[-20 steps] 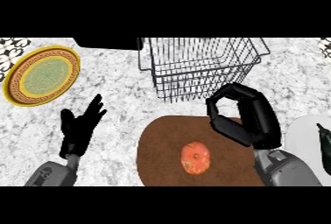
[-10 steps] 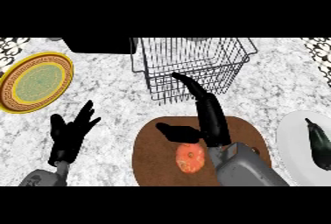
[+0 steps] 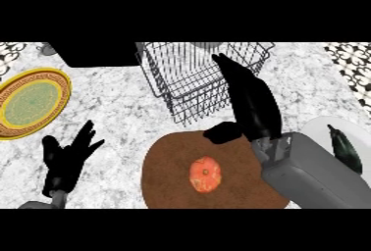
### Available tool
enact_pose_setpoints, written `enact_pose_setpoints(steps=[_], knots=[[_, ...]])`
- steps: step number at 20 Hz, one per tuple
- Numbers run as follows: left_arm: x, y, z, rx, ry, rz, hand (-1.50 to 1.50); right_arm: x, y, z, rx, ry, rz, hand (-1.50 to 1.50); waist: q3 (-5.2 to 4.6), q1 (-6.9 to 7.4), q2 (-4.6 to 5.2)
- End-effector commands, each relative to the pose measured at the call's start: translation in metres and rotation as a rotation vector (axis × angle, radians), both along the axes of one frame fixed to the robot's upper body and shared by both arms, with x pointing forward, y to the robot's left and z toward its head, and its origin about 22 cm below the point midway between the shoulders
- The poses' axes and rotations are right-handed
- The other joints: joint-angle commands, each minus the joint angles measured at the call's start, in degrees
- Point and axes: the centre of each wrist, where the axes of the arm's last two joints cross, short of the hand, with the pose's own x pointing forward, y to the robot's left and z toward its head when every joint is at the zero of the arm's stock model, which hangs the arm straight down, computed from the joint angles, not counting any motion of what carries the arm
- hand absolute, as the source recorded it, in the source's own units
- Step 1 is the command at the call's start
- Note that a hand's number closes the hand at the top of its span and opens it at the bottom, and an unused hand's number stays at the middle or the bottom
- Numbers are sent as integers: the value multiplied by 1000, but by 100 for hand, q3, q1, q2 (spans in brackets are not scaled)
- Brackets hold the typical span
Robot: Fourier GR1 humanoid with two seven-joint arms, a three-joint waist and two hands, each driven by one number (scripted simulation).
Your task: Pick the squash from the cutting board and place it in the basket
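The squash [image 3: 205,174] sits untouched near the middle of the round brown cutting board [image 3: 167,171], orange and squat, with its stem end facing up. My right hand [image 3: 250,103] hangs above the far right part of the board with fingers stretched out straight and the thumb splayed toward the left, so it is wide open and holds nothing; its fingertips reach over the near edge of the wire basket [image 3: 181,83], which stands just beyond the board on the far side. My left hand [image 3: 66,159] rests open at the near left of the counter, fingers up, and has no part in this. The step I judge to be in hand is the approach for the grasp. To do it well I should draw my right hand nearer and leftward until the palm is over the squash, lower with fingers and thumb spread on either side of its widest part, and close only once they bracket it. A rounded thing like this may roll if I nudge it with one finger first.
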Motion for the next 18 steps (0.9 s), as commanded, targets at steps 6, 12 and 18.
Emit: enact_pose_setpoints(steps=[6, 12, 18], knots=[[-38, 15, -33, 25, 197, 59, 0, -31, 17, 66, -303, 290, 39, -150, -35, -93, 92], [-39, 20, -26, 34, 187, 56, 0, -40, 12, 93, -380, 371, 31, -150, -23, -69, 117], [-53, 17, -33, 22, 187, 38, 0, -50, -2, 114, -343, 405, 41, -150, -14, -26, 170]])
